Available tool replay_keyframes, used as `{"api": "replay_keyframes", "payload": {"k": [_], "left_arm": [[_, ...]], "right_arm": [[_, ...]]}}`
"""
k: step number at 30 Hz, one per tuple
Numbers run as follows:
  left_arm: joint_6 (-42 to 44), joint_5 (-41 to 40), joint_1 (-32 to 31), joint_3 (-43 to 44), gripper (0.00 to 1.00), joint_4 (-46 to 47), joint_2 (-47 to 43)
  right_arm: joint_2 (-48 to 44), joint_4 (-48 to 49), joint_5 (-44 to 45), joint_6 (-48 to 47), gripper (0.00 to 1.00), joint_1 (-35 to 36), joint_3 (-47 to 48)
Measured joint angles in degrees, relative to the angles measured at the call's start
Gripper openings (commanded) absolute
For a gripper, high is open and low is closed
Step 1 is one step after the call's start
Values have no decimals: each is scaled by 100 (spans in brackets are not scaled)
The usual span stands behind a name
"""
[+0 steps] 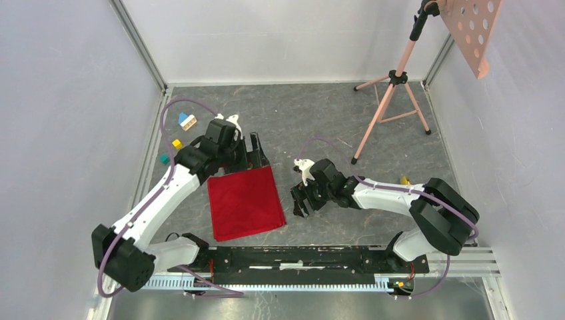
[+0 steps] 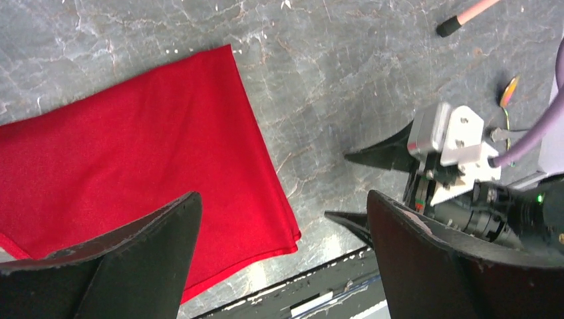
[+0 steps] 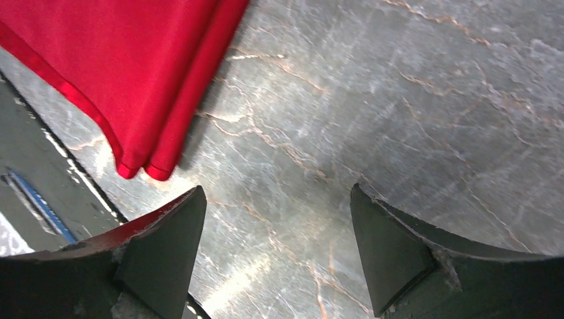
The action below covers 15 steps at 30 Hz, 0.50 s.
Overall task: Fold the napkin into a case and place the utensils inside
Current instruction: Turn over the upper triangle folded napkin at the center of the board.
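- Looking down from the top camera, I see the napkin (image 1: 245, 203) lying flat on the grey marbled table (image 1: 320, 120), in front of the rail that carries the arm bases.
- It is folded. My right wrist camera shows two layers stacked at its near corner (image 3: 133, 66), and the left wrist camera shows the doubled edge along its side (image 2: 133, 159).
- The left gripper (image 1: 256, 152) sits at the cloth's far edge, near the far right corner.
- In its own camera the left gripper (image 2: 282, 199) has its jaws spread wide with nothing between them. One finger is over the red fabric and the other over bare table.
- The right gripper (image 1: 301, 200) is just off the cloth's right side, apart from it.
- In its wrist view the right gripper (image 3: 276, 193) also has its jaws wide apart and empty, with only table surface between them. The napkin's corner lies up and to the left of them.
- The left wrist camera also catches the right gripper (image 2: 359, 189) from the side, its two dark fingers apart.
- A few small coloured blocks (image 1: 176, 143) lie by the left wall, well away from the cloth.
- A pink tripod stand (image 1: 393, 100) occupies the far right of the table, with a pink pegboard (image 1: 470, 33) above it.
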Motion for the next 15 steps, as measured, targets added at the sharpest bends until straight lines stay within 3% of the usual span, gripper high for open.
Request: {"api": "replay_keyframes", "payload": {"k": [7, 15], "left_arm": [[-39, 76, 0, -498, 100, -63, -774], [-188, 192, 0, -890, 100, -35, -986]], "right_arm": [[-7, -710, 313, -214, 91, 0, 356], [177, -785, 256, -162, 91, 0, 750]]}}
